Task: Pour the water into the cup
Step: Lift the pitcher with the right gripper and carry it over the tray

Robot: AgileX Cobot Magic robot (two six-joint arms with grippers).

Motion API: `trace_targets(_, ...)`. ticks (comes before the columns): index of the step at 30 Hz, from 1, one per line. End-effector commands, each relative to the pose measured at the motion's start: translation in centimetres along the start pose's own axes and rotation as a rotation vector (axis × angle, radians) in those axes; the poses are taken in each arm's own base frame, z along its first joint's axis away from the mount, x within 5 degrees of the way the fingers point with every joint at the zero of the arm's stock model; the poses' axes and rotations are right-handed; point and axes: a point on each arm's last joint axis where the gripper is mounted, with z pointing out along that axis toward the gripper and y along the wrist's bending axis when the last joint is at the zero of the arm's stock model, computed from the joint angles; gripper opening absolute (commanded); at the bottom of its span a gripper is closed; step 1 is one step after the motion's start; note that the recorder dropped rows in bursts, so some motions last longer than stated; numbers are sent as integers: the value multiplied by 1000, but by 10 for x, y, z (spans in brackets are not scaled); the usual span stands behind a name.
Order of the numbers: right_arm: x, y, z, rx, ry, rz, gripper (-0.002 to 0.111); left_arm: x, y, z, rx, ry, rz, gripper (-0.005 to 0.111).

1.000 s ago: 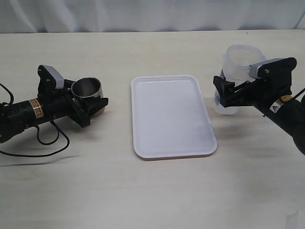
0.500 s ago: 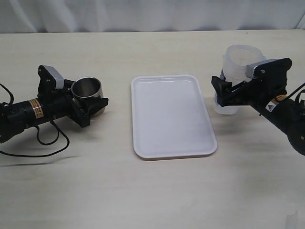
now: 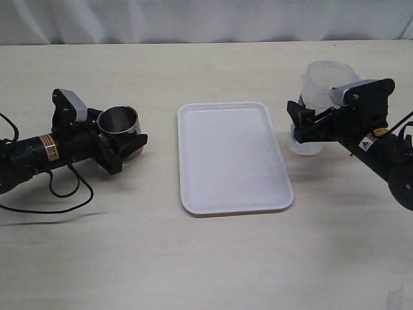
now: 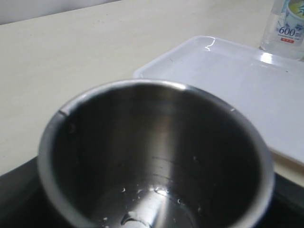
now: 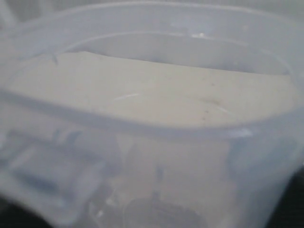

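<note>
The steel cup (image 3: 118,123) stands on the table left of the tray. My left gripper (image 3: 124,137) has its black fingers (image 3: 137,139) tight against the cup's sides. In the left wrist view the cup (image 4: 156,156) fills the frame, with a few drops of water (image 4: 137,216) on its bottom. The translucent tumbler (image 3: 322,87) with a blue label stands right of the tray. My right gripper (image 3: 299,126) straddles its lower part. The tumbler (image 5: 152,118) fills the right wrist view and blurs the jaws. Water in the tumbler cannot be made out.
A white rectangular tray (image 3: 233,194) lies between the two arms; it also shows in the left wrist view (image 4: 237,71), with the tumbler (image 4: 287,28) beyond it. A black cable (image 3: 64,194) trails from the left arm.
My right gripper has slid a little further left around the tumbler, which has stayed in place. The left arm and steel cup have barely moved.
</note>
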Motion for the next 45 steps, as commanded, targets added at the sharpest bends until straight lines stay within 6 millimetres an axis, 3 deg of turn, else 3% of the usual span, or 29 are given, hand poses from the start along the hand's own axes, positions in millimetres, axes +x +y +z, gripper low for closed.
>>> trace_targets(1,-2,-2,0,0,-20,-4,70,0,-2,1,32,-5,11,0)
trace_targets(8,-2,0,0,-24,-19,-14,49,0,-5,1,58,0,21,0)
trace_targets(15,-4,2,0,-40,-46,-20,4,0,-5,1,61,0,22,0)
trace_targets(24,-8,8,3,-122,-66,-17,4,-3,-21,14,112,-3,105,0)
trace_targets(39,-45,10,30,-274,-187,28,4,-3,-23,15,121,-2,99,0)
trace_targets(45,-59,29,48,-309,-142,-31,4,-3,-23,15,121,-1,92,0)
